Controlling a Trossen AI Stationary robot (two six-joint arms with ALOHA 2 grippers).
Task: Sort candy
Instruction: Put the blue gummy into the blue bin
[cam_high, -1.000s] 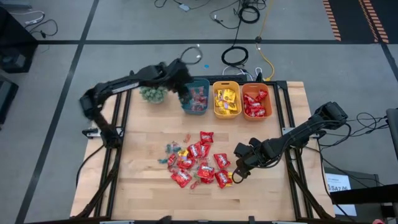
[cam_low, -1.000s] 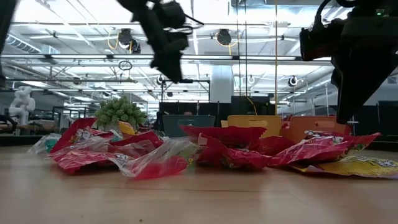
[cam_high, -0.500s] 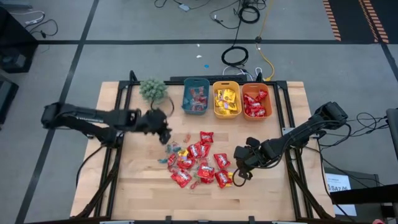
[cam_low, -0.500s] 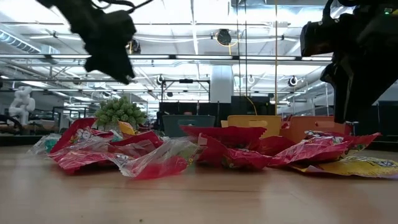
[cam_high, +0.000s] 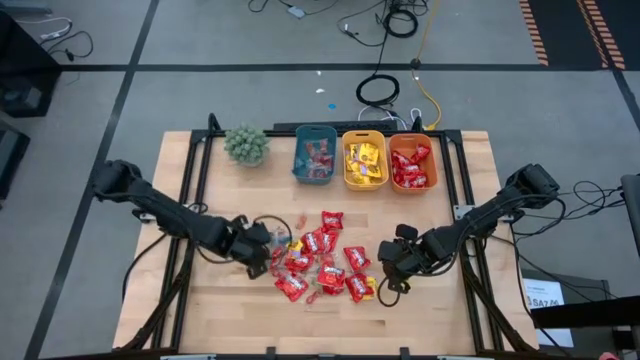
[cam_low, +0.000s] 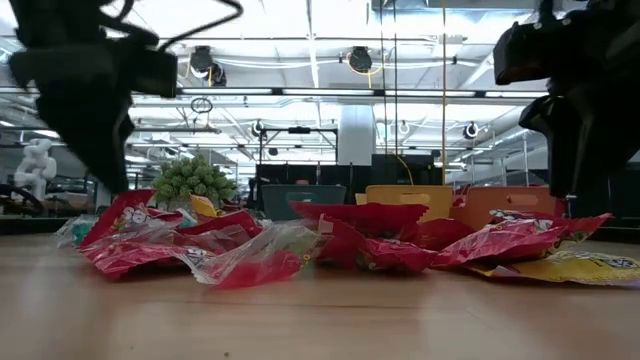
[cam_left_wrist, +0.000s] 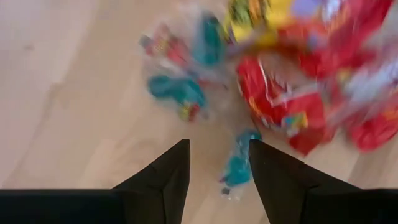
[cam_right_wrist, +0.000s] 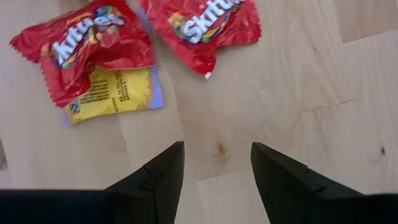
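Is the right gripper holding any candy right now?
No, the right gripper has open jaws over bare table, nothing between them.

My left arm reaches in from 9 o'clock, its gripper (cam_high: 262, 243) low over the table, jaws parted and empty. My right arm comes in from 3 o'clock, gripper (cam_high: 388, 268) low too, jaws apart, gripping nothing.

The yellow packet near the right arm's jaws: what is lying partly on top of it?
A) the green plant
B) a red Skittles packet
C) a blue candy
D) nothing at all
B: in the right wrist view, a red Skittles packet overlaps the upper part of the yellow packet on the wooden table, ahead of the open, empty right gripper.
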